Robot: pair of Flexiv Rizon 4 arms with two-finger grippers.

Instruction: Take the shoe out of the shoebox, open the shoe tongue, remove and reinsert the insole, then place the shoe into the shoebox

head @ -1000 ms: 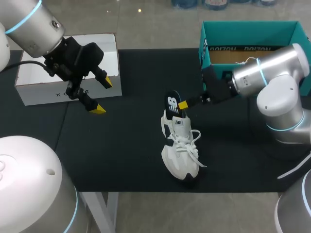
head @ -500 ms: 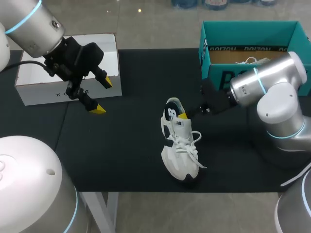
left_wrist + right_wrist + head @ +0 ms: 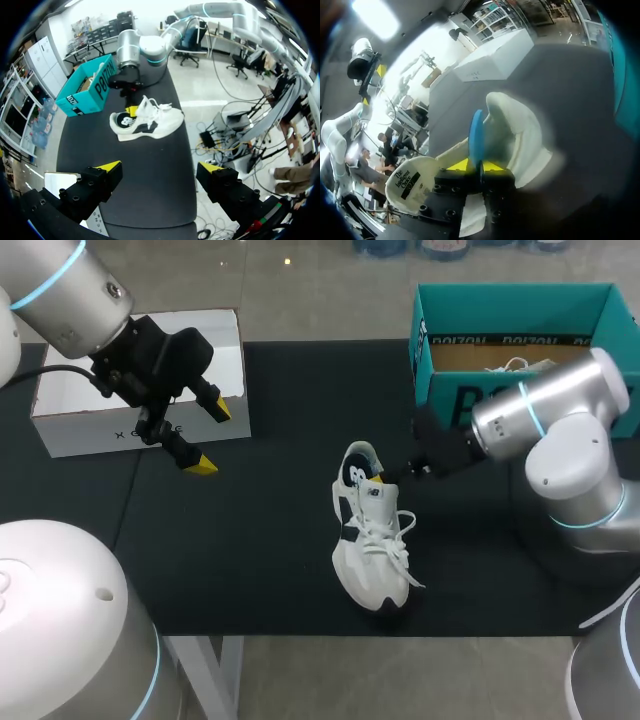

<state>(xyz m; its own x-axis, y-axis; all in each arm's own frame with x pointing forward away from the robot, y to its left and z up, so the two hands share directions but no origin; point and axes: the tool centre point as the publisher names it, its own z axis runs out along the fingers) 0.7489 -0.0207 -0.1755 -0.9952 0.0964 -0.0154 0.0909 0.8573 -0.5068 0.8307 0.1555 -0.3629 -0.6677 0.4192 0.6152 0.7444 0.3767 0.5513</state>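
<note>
A white shoe (image 3: 370, 545) stands on the black mat, its heel toward the teal shoebox (image 3: 520, 315). A dark insole (image 3: 352, 472) sits mostly down inside the shoe's opening, only its heel end showing. My right gripper (image 3: 380, 478) is at the shoe's collar; in the right wrist view its yellow tips (image 3: 476, 166) press the thin blue edge of the insole (image 3: 477, 132) from both sides, with the shoe's pale lining (image 3: 517, 135) just ahead. My left gripper (image 3: 210, 437) hangs open and empty over the mat's left side, far from the shoe (image 3: 145, 122).
A white box lid (image 3: 140, 390) lies at the back left, under my left arm. Inside the shoebox, white laces of a second shoe (image 3: 512, 365) show. The table's front edge runs close below the shoe's toe.
My right gripper has come down and pushed the insole from standing above the heel into the shoe. The left arm has kept still.
</note>
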